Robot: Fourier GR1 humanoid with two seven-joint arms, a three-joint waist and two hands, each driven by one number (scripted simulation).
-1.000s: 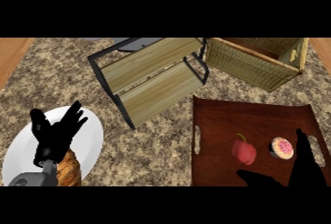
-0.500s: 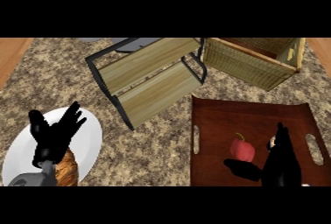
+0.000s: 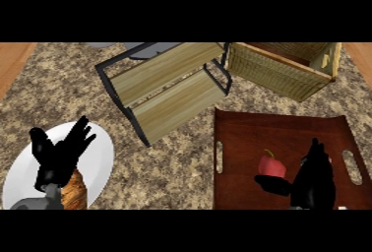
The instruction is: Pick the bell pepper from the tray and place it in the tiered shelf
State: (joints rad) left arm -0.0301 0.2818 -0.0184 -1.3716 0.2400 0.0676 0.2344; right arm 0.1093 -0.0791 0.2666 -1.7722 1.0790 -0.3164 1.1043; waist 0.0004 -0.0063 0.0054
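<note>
One speckled stone desk (image 3: 167, 162) carries everything here. One tiered shelf (image 3: 166, 89), with two pale wooden boards in a black frame, lies tilted at the far centre. One woven basket (image 3: 285, 69) sits just right of it at the far right, close to the shelf's frame. One dark brown tray (image 3: 291, 133) with slotted handles occupies the near right. One white plate (image 3: 94, 162) lies at the near left, with one brown piece of food (image 3: 75, 193) on its near part.

One red bell pepper (image 3: 272, 166) rests on the tray, near its middle and toward the near edge. Its thin stem points to the far side, so its long axis runs near to far.

Two black hands show. The right hand (image 3: 314, 179) is over the tray just right of the pepper, fingers stretched toward the far side and thumb reaching left under the pepper's near side; it is spread, not closed round the pepper. The left hand (image 3: 59, 153) rests over the plate, fingers splayed and straight, grasping nothing.
</note>
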